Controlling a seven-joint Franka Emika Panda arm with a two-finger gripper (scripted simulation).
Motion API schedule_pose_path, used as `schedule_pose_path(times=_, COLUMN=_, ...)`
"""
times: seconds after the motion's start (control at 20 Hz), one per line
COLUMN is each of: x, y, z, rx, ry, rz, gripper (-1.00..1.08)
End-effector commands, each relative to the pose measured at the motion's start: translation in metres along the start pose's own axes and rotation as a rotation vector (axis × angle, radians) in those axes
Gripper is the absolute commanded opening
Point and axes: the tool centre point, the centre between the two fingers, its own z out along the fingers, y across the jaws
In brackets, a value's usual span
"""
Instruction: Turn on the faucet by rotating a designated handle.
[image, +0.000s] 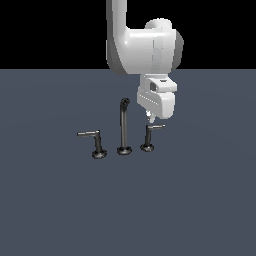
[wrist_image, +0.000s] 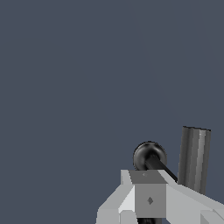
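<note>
The faucet stands as three dark metal pieces in a row. The tall spout (image: 123, 127) is in the middle. The larger handle (image: 98, 145) is at the exterior view's left. The smaller handle (image: 148, 137) is at the exterior view's right, and its short pale-tipped lever (image: 157, 127) points right. My gripper (image: 150, 119) hangs tilted just above that lever, near its post, with the fingertips close together and nothing held. In the wrist view my fingers (wrist_image: 148, 199) partly cover the handle's round base (wrist_image: 149, 155) and post. The lever (wrist_image: 194, 159) shows beside them.
The pieces stand on a flat blue-grey floor (image: 200, 200). The arm's white body (image: 142, 45) rises above and behind the spout.
</note>
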Motion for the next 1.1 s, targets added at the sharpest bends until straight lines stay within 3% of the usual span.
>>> schedule_pose_path(times=0.0, x=0.007, y=-0.002, z=0.008, rx=0.001, ry=0.0, rz=0.029, gripper=-1.0)
schedule_pose_path(times=0.55, x=0.016, y=-0.004, z=0.016, rx=0.0, ry=-0.002, rz=0.06, gripper=-1.0)
schedule_pose_path(times=1.05, x=0.032, y=0.034, z=0.016, rx=0.001, ry=-0.002, rz=0.061, gripper=-1.0)
